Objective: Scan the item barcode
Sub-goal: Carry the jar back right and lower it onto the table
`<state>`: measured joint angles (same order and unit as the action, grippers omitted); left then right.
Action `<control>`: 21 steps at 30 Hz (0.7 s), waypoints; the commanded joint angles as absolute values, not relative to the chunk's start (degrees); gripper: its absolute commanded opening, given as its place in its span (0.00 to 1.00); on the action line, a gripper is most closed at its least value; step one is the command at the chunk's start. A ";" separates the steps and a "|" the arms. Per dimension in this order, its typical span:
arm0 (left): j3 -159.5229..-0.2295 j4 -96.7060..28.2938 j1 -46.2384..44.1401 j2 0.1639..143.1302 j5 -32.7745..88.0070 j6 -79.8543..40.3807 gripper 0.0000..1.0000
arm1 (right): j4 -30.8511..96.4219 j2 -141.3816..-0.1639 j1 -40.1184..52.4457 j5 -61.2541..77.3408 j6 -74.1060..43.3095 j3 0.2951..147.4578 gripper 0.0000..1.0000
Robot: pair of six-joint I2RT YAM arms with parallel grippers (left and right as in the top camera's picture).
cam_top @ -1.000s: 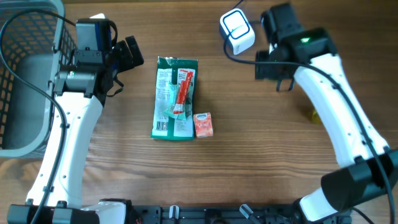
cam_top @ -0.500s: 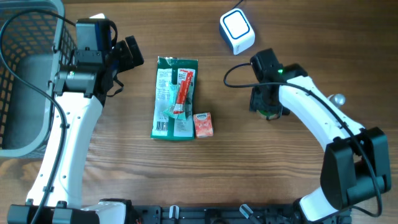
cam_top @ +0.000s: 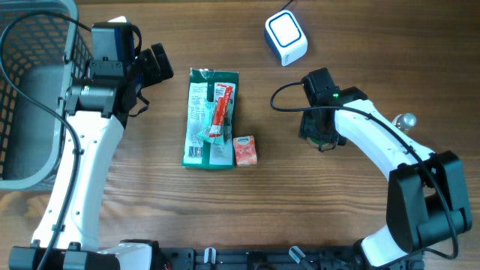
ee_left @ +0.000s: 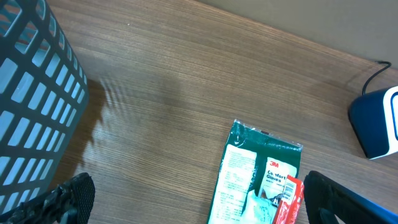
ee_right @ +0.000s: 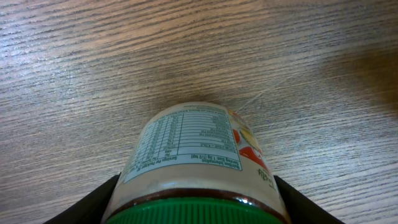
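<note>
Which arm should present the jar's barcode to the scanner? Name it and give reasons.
Right. The right gripper grips the jar, and the scanner sits close by on its side. The left gripper is open and empty, over by the basket.

Matt wood-grain table [ee_right: 62, 50]; glossy paper-labelled jar [ee_right: 193, 143] (green plastic lid [ee_right: 186, 218]).

A green packet [cam_top: 211, 118] with a red tube [cam_top: 221, 111] on it lies mid-table, a small orange box [cam_top: 245, 150] just beside its lower right corner. The right gripper [cam_top: 321, 133] covers a barely visible green-topped item [cam_top: 327, 140], well apart from the white scanner [cam_top: 286, 37]. The left gripper [cam_top: 154, 66], fingers spread, hangs between packet and basket [cam_top: 22, 45].
</note>
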<state>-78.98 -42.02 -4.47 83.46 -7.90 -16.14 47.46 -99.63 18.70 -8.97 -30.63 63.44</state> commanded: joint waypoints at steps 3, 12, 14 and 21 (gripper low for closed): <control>-79.68 -41.87 -4.27 83.31 -8.45 -15.20 1.00 | 47.20 -99.44 18.68 -8.47 -31.48 63.09 0.16; -79.68 -41.87 -4.27 83.31 -8.45 -15.20 1.00 | 47.46 -99.44 18.68 -8.88 -30.59 63.07 0.20; -79.68 -41.87 -4.27 83.31 -8.45 -15.20 1.00 | 46.41 -99.44 18.65 -9.72 -28.36 63.07 0.21; -79.68 -41.87 -4.27 83.31 -8.45 -15.20 1.00 | 46.13 -99.44 18.65 -10.41 -25.50 63.07 0.42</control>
<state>-78.98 -42.02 -4.47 83.46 -7.90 -16.14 46.37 -99.63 18.70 -9.06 -27.31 63.40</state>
